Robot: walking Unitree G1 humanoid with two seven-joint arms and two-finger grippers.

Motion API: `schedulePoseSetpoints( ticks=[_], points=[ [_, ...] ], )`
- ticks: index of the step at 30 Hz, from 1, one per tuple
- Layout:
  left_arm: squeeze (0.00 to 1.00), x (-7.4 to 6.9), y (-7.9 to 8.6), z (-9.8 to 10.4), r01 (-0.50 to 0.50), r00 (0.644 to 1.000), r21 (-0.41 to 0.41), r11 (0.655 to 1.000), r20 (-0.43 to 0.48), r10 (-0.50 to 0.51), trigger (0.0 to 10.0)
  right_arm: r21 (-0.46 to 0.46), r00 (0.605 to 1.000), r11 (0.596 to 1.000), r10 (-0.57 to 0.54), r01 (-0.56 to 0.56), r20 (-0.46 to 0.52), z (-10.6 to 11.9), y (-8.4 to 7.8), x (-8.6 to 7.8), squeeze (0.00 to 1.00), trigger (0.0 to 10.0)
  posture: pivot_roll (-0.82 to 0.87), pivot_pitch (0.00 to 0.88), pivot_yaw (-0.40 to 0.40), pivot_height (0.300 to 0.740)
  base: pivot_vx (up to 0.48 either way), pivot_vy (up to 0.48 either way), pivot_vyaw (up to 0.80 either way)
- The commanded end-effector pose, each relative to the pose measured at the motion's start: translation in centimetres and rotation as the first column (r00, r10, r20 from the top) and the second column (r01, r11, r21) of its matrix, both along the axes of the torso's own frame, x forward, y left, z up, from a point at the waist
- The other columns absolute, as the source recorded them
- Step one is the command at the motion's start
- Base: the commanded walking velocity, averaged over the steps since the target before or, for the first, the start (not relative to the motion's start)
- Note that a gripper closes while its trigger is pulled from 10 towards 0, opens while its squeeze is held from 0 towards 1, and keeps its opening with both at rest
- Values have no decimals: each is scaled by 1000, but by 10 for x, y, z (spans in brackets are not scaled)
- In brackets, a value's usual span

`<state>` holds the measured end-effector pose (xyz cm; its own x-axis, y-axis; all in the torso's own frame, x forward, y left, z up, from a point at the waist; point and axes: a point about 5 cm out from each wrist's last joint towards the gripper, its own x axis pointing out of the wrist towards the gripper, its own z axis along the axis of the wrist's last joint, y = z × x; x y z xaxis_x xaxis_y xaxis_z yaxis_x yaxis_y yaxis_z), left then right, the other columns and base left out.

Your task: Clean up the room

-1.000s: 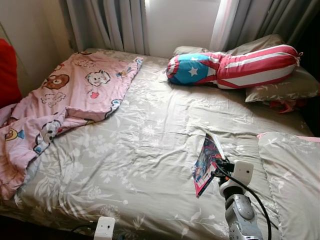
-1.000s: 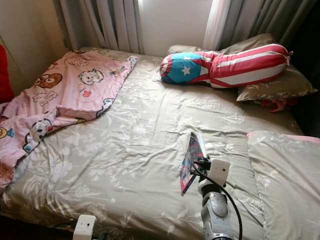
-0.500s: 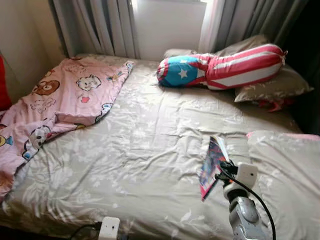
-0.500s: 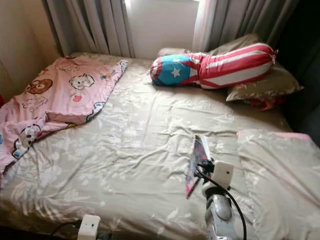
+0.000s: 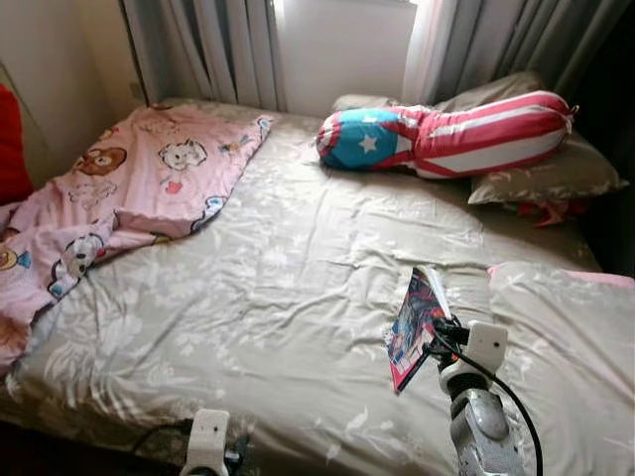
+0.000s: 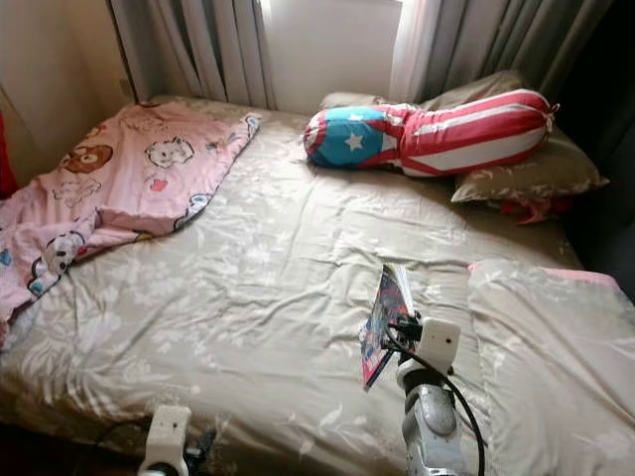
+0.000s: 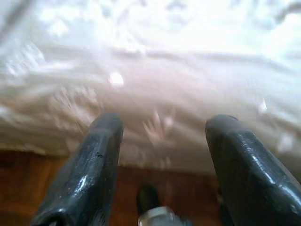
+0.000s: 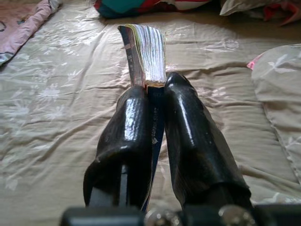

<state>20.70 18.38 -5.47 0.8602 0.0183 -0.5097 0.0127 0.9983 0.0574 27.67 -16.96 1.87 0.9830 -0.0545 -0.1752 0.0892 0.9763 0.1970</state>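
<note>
A bedroom with grey curtains (image 5: 213, 45) behind one bed (image 5: 288, 268) under a floral grey-green cover. On it lie one pink cartoon blanket (image 5: 129, 193) at the robot's left, one star-and-stripe bolster (image 5: 446, 134) resting on two grey pillows (image 5: 546, 174), a third pillow (image 5: 561, 327) at the right. The right hand (image 8: 157, 101) is clamped on one book (image 8: 143, 54), held upright over the cover. The left hand (image 7: 162, 134) is spread wide, holding nothing, at the bed's near edge. Since half a second ago the left hand has shifted a little; the book stays gripped.
</note>
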Motion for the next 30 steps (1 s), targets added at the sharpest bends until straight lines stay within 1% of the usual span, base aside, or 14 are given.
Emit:
schedulePoseSetpoints(
  ticks=[1, 3, 4, 5, 6, 8, 10, 11, 12, 14, 17, 21, 23, 30],
  points=[
    [0, 10, -1, 11, 8, 996, -11, 1000, 87, -7, 10000, -2, 998, 1000, -4, 4, 63, 12, -3, 6, 0, 10000, 14, 66, -103, 732, 0, 0, 0],
    [0, 15, -1, 16, 7, 992, -14, 1000, 128, -5, 10000, -2, 998, 1000, -4, 5, 63, 12, -3, 5, 0, 10000, 17, 68, -104, 732, 0, 0, 0],
    [0, 23, -1, 28, -1, 977, -20, 1000, 213, 5, 10000, 0, 998, 1000, -1, 1, 62, 12, -4, 5, 0, 10000, 20, 72, -105, 732, 0, 0, 0],
    [0, 23, -1, 28, -1, 977, -20, 1000, 213, 5, 10000, 0, 998, 1000, -1, 1, 62, 12, -4, 5, 0, 10000, 20, 72, -105, 732, 0, 0, 0],
    [0, 25, 0, 32, -3, 971, -22, 1000, 240, 8, 10000, 0, 998, 1000, 1, -1, 62, 12, -3, 5, 0, 10000, 20, 72, -105, 732, 0, 0, 0],
    [0, 29, 2, 42, -13, 951, -23, 1000, 308, 20, 10000, 5, 998, 1000, 9, -10, 65, 12, -2, 5, 0, 10000, 23, 74, -105, 732, 0, 0, 0],
    [0, 33, 5, 57, -29, 919, -30, 999, 392, 39, 10000, 10, 997, 1000, 20, -21, 74, 13, 0, 5, 0, 10000, 23, 80, -106, 732, 0, 0, 0],
    [0, 33, 5, 57, -29, 919, -30, 999, 392, 39, 10000, 10, 997, 1000, 20, -21, 74, 13, 0, 5, 0, 10000, 23, 80, -106, 732, 0, 0, 0],
    [0, 34, 5, 65, -42, 902, -54, 998, 427, 61, 10000, 8, 997, 1000, 21, -22, 74, 13, 0, 5, 0, 10000, 23, 80, -106, 732, 0, 0, 0],
    [0, 35, 6, 71, -54, 889, -80, 995, 450, 85, 10000, 6, 997, 1000, 21, -21, 73, 13, 0, 5, 0, 10000, 23, 80, -106, 732, 0, 0, 0],
    [0, 38, 4, 83, -40, 866, -72, 997, 494, 71, 10000, -2, 998, 1000, 10, -10, 68, 13, -2, 5, 0, 10000, 24, 84, -107, 732, 0, 0, 0],
    [0, 44, 3, 94, -28, 850, -62, 998, 525, 56, 10000, -21, 999, 1000, 15, -14, 41, 11, 0, 4, 0, 10000, 23, 87, -105, 732, 0, 0, 0],
    [0, 50, 3, 107, -13, 833, -58, 998, 551, 43, 10000, -10, 999, 1000, 17, -16, 32, 10, 1, 5, 0, 10000, 23, 89, -104, 713, 0, 0, 0],
    [0, 50, 3, 107, -13, 833, -58, 998, 551, 43, 10000, -10, 999, 1000, 17, -16, 32, 10, 1, 5, 0, 10000, 23, 89, -104, 713, 0, 0, 0]
  ],
)
